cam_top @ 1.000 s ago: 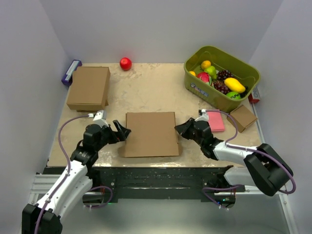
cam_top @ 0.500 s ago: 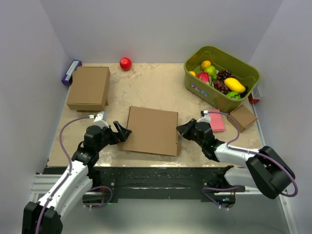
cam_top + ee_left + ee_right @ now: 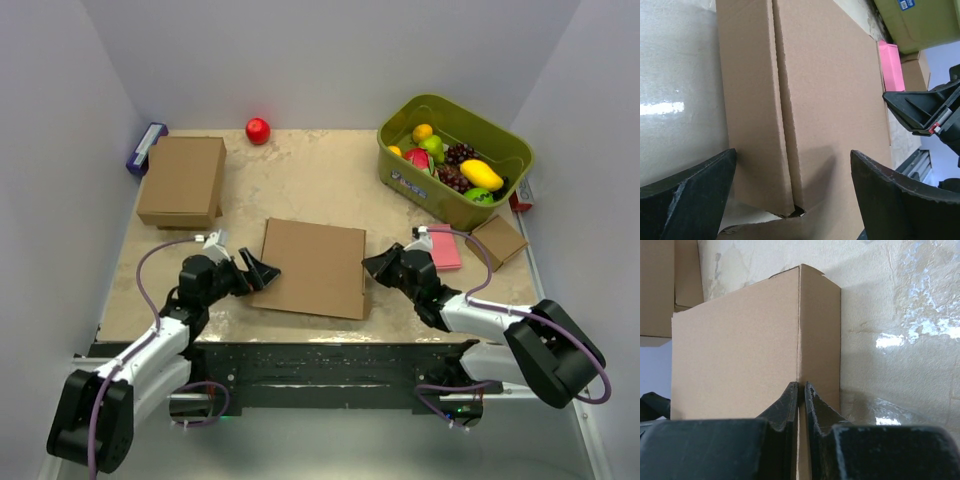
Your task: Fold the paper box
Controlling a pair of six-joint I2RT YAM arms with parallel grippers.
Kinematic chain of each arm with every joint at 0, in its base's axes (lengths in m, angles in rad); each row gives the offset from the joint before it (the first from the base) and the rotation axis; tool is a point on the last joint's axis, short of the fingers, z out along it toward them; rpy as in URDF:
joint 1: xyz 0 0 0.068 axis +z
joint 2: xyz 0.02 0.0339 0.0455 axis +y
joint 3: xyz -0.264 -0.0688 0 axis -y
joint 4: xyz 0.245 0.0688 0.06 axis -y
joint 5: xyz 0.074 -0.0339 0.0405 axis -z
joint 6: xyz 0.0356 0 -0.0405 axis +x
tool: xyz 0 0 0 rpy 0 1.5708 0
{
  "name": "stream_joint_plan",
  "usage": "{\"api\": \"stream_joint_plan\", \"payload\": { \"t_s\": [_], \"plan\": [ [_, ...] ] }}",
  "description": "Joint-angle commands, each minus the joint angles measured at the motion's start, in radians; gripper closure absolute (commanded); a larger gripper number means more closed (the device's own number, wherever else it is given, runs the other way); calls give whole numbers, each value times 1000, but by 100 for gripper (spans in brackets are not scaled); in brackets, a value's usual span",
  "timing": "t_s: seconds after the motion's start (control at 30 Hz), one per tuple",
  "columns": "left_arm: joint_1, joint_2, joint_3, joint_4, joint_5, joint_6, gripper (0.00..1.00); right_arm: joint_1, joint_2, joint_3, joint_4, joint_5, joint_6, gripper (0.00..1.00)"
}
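Top external shows the box point(image 3: 315, 268) lying closed at mid-table point(image 3: 300, 185), so the folding looks nearly done. The left gripper point(image 3: 258, 270) gapes wide at its left edge. The right gripper point(image 3: 374, 266), jaws closed, touches the right edge. The next move probably calls for pressing the flaps flush; there is open room beyond the box.

Plain brown paper box point(image 3: 314, 267)
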Motion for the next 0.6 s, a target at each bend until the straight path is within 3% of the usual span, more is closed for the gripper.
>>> {"api": "stream_joint_plan", "payload": {
  "t_s": [0.0, 0.23, 0.57],
  "plan": [
    [6, 69, -16, 156, 111, -46, 2, -7, 45, -43, -239, 49, -41, 100],
    [8, 118, -5, 160, 126, -35, 2, -7, 37, -41, -246, 48, -44, 100],
    [9, 56, 1, -5, -56, 28, 0, -7, 54, -27, -275, 80, -27, 100]
  ]
}}
